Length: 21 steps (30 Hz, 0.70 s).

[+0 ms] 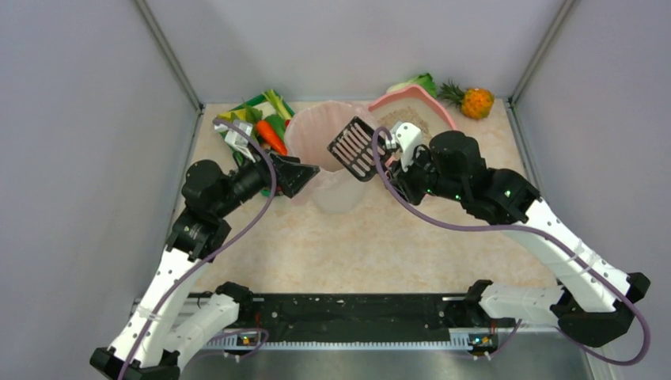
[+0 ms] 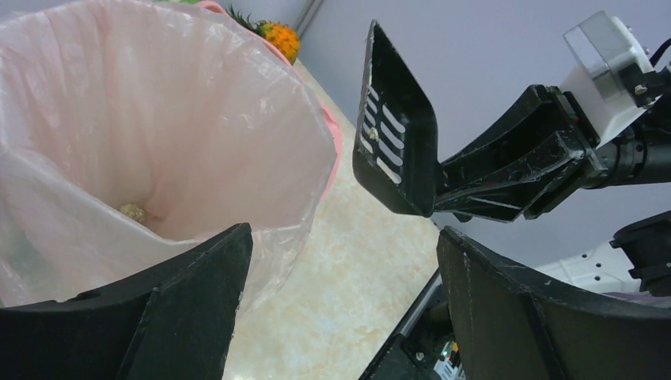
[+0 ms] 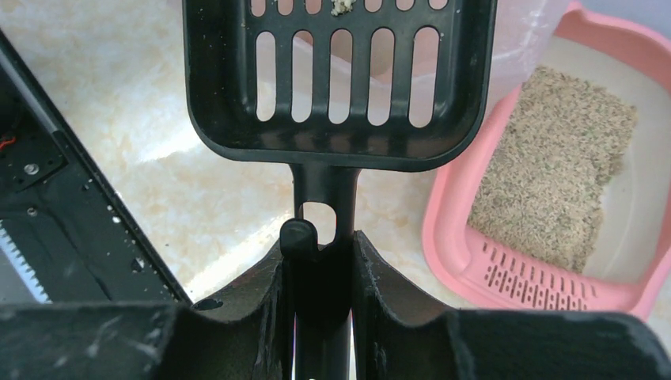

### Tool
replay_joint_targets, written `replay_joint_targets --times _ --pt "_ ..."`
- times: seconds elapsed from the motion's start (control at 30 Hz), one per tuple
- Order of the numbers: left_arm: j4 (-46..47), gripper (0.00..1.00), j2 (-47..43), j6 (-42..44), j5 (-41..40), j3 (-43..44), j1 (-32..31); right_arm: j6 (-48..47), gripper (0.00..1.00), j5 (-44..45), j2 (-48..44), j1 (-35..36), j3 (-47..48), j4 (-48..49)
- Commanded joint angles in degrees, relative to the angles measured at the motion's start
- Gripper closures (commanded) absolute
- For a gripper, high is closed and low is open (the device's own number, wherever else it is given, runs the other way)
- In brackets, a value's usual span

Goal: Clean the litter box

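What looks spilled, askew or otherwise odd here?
The litter covers only one patch of the litter box, leaving bare floor, and a small crumb clings to the scoop. No spill shows on the table.

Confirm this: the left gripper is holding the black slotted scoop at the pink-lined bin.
Wrong arm: the right gripper is shut on the black slotted scoop at the pink-lined bin. The right wrist view shows its handle clamped between the fingers.
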Motion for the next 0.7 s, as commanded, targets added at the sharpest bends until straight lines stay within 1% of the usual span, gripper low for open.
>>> replay_joint_targets --times 0.0,0.17,0.3,0.43,0.5,0.67 --pt "4.7 0.09 -2.7 -4.4 -2.3 -2.6 -0.6 1.2 1.0 -4.9 -0.1 -0.4 0.1 1.1" --pt "3.8 0.15 -2.1 -5.0 -1.4 -2.2 -1.2 -1.5 1.0 -10.2 -0.7 -0.4 -1.3 1.2" --pt "-3.3 0.16 -2.9 0.3 -0.9 1.6 -1.1 -4.8 1.0 -14.9 -2.5 -0.3 -3.9 0.7" --pt "-12.3 0.17 -2.8 3.5 2.4 4.7 -1.2 -6.6 1.0 -19.8 -3.4 -0.2 -4.6 -0.4" --pt "-15.0 0.18 -3.0 3.8 4.1 4.1 -1.2 -7.6 1.0 -20.7 -3.2 0.1 -4.9 -0.8" --pt "-15.6 0.22 -3.4 1.5 7.7 0.3 -1.1 -9.6 1.0 -17.9 -0.9 3.5 -5.6 -2.1"
